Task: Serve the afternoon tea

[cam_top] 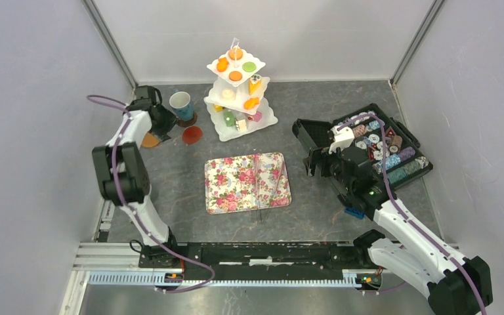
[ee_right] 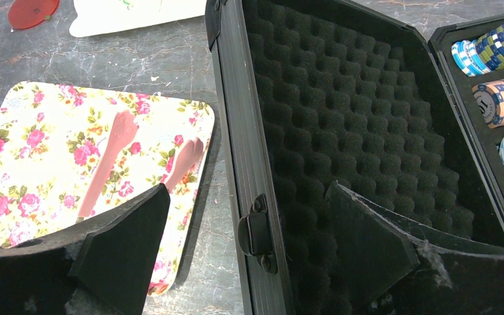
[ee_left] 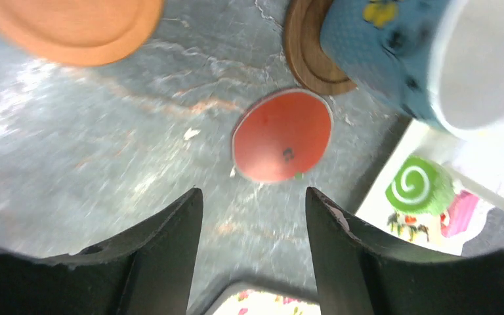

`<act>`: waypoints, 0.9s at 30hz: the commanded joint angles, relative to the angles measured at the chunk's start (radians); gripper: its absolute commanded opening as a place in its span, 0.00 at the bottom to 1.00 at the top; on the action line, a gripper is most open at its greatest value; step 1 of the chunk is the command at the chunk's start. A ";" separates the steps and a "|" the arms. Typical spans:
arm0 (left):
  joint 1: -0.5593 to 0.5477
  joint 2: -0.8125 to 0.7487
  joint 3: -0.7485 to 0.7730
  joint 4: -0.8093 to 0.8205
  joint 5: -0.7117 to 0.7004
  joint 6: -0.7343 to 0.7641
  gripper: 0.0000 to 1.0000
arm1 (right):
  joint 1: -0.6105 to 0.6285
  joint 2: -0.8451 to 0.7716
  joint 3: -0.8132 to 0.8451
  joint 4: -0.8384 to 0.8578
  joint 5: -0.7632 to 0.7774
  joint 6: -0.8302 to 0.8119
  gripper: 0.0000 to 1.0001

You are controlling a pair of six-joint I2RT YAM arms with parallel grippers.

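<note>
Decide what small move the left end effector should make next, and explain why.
Probably ease the left end effector forward and down over the red saucer. Its jaws stand open and empty, and the saucer lies flat on the table just ahead of them, slightly to the right in the wrist view. It is not yet on the flowered tray.

Finishes, as I see them remotely

The brown saucer (ee_left: 312, 52) looks like grained wood, the orange saucer (ee_left: 72, 26) smooth and matt, the teal cup (ee_left: 380, 46) finely dimpled; egg-crate foam lines the black case (ee_right: 354, 131), and the table (ee_left: 105, 144) is glossy, stone-veined.
</note>
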 commanded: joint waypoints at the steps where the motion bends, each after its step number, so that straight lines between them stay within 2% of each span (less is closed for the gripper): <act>1: -0.002 -0.257 -0.053 -0.168 -0.186 0.075 0.66 | 0.001 0.009 0.000 0.010 -0.017 0.000 0.98; 3: -0.002 -0.366 -0.125 -0.190 -0.270 0.096 0.68 | 0.001 0.019 0.006 0.013 -0.027 -0.001 0.98; 6: 0.013 -0.505 -0.256 -0.195 -0.380 0.101 0.90 | 0.001 0.036 0.023 0.004 -0.046 -0.009 0.98; 9: 0.081 -0.590 -0.344 -0.186 -0.363 0.091 1.00 | 0.001 0.043 0.030 0.000 -0.048 -0.017 0.98; 13: 0.200 -0.579 -0.387 -0.192 -0.254 0.067 1.00 | 0.001 0.051 0.030 0.007 -0.052 -0.018 0.98; 16: 0.240 -0.529 -0.397 -0.185 -0.190 0.034 1.00 | 0.001 0.053 0.040 0.002 -0.057 -0.015 0.98; 21: 0.245 -0.445 -0.404 -0.162 -0.220 -0.011 0.99 | 0.001 0.040 0.035 -0.001 -0.049 -0.008 0.98; 27: 0.255 -0.383 -0.421 -0.157 -0.247 -0.072 0.91 | 0.001 0.022 0.023 -0.009 -0.031 -0.006 0.98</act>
